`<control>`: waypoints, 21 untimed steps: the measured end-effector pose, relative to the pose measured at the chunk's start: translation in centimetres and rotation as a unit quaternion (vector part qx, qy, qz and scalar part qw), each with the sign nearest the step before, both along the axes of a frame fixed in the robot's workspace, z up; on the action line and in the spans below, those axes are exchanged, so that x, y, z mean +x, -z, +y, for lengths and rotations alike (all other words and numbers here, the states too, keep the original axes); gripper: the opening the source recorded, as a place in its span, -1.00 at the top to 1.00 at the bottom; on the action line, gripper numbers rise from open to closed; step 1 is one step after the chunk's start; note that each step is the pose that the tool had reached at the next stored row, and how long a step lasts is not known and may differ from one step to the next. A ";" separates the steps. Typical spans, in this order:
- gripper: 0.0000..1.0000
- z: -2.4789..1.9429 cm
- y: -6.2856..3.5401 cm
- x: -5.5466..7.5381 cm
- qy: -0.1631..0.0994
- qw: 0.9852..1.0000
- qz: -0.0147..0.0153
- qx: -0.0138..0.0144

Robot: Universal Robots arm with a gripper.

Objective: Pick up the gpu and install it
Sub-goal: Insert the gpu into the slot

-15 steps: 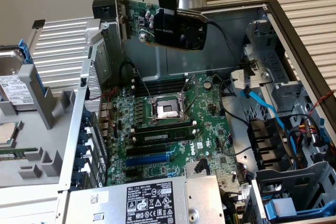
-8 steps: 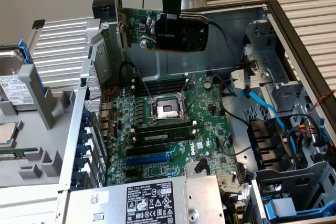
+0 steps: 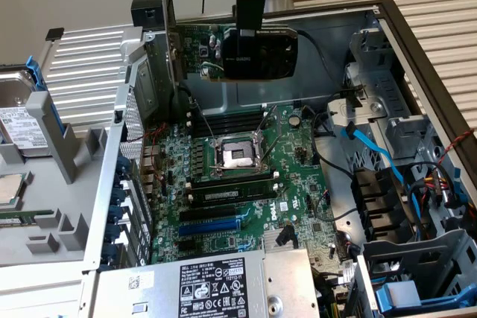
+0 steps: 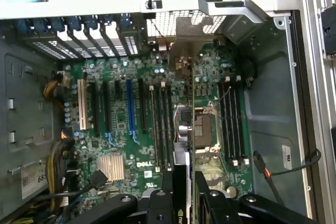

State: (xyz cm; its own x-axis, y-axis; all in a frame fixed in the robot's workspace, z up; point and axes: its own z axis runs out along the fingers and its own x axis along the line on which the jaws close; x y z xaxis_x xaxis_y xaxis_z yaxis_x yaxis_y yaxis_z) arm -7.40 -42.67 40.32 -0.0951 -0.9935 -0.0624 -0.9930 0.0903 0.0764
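My pincer [image 3: 247, 63] holds the gpu [image 3: 279, 53] lifted clear above the motherboard's [image 3: 291, 176] edge: picked up, not yet seated in any slot.

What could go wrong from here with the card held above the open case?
1. The gripper holds the gpu above the CPU socket, not over the blue slot. Lowering from here could hit the socket or the memory sticks.
2. Thin red wires lie by the rear grille beside the slots and might snag the card's bracket end.
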 end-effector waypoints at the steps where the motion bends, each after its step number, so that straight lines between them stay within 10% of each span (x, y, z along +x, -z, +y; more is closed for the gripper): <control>1: 0.47 -0.15 0.05 0.0 -0.002 1.000 0.000 0.000; 5: 0.47 -0.91 0.23 -0.1 -0.007 1.000 -0.003 0.000; 14: 0.47 -1.84 0.70 -1.6 -0.007 0.999 -0.037 0.000; 21: 0.47 -1.85 0.77 -1.6 -0.007 0.999 -0.039 0.000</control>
State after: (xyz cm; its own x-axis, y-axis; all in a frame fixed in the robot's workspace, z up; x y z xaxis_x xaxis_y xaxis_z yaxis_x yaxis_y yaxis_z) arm -8.97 -44.52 39.55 -0.0762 -0.9948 -0.0682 -0.9971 0.0764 -0.0005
